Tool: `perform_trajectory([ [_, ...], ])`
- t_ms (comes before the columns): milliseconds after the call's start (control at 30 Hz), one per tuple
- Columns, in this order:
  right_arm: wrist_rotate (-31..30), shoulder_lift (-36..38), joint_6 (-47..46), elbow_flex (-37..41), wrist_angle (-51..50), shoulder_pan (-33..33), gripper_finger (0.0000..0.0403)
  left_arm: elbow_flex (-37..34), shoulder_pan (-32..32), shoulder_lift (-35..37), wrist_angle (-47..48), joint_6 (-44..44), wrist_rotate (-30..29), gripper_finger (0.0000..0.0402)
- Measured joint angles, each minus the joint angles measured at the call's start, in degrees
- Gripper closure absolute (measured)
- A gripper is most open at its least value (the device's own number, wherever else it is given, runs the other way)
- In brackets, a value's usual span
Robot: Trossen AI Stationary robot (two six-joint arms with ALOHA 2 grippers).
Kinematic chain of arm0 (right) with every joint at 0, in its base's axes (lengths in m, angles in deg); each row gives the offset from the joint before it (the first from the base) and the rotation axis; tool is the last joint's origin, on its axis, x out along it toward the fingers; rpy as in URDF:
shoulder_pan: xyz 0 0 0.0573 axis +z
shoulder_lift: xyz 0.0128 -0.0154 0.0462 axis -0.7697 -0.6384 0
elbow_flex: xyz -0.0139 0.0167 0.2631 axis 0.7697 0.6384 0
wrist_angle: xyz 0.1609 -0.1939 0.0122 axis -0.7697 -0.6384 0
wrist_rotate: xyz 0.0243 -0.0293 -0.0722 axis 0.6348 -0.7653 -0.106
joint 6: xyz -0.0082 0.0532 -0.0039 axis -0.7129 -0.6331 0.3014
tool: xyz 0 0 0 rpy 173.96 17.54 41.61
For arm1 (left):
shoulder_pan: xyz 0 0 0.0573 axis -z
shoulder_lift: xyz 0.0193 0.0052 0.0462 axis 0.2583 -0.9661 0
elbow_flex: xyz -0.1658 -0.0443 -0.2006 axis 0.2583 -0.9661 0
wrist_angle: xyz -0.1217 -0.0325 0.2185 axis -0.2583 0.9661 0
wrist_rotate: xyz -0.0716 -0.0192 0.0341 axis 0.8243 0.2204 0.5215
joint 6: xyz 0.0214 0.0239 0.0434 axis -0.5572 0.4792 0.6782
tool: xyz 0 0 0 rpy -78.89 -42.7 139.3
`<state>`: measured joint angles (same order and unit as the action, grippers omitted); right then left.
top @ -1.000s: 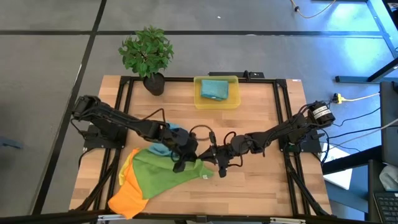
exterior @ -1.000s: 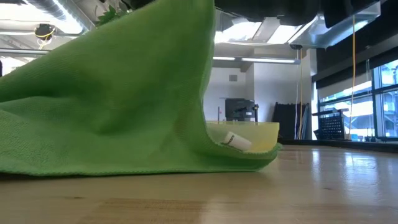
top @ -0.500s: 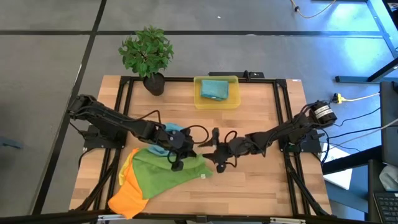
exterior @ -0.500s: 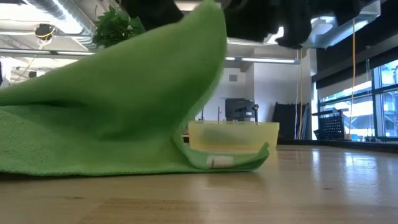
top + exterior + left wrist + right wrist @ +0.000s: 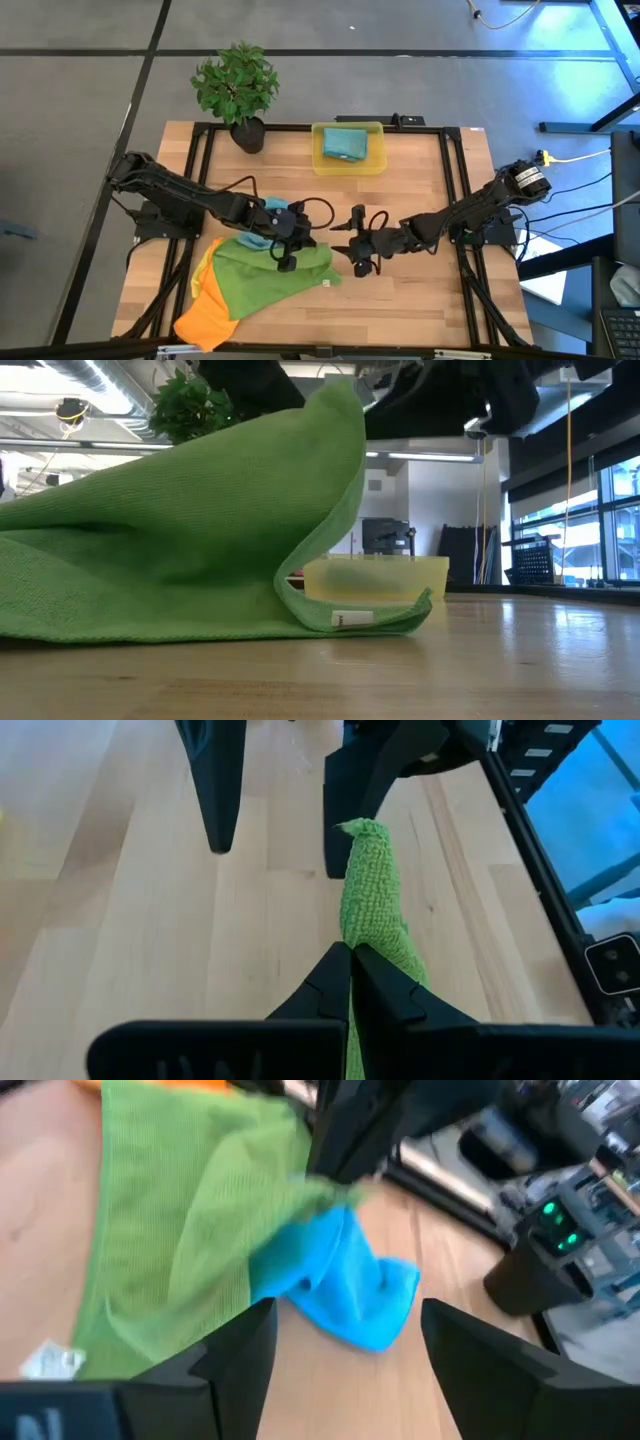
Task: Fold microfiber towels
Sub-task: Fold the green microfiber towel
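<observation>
- Since a second ago, the right gripper has let go of the green towel and pulled back toward its own side; its jaws now stand wide apart with nothing between them, just beside the towel's raised corner.
- Meanwhile the lifted fold has sagged: at table height the green cloth now drapes in a lower, rounder hump, its small white label lying near the table edge of the fold.
- The left gripper has its jaws pressed shut on a corner of the green towel, whose knitted, looped weave rises as a narrow strip straight out from between the closed fingertips.
- Towels counted: five. One green, held; one orange and one yellow, both peeking out from under the green one, behind the left jaws; one bright blue, crumpled beside the left gripper; one teal, folded flat inside the bin.
- One translucent yellow plastic bin, rectangular, sits well beyond both sets of jaws at the far edge of the wooden table.
- One leafy potted plant stands near the bin.
</observation>
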<state>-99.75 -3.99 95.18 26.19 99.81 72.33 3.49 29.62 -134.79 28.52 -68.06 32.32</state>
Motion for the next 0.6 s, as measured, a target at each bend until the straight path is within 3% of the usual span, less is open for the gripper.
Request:
perform_trajectory([
  [400, 3.48, -0.33, -11.46, 0.02, -10.75, 1.27, 0.0163, 0.00, -0.19, 0.64, -0.02, 0.36, -1.51, 0.0402],
  [600, 5.41, -0.32, -14.53, 4.47, -5.00, 3.63, 0.0163, 0.00, -0.65, 1.88, -0.50, 0.90, -2.20, 0.0401],
])
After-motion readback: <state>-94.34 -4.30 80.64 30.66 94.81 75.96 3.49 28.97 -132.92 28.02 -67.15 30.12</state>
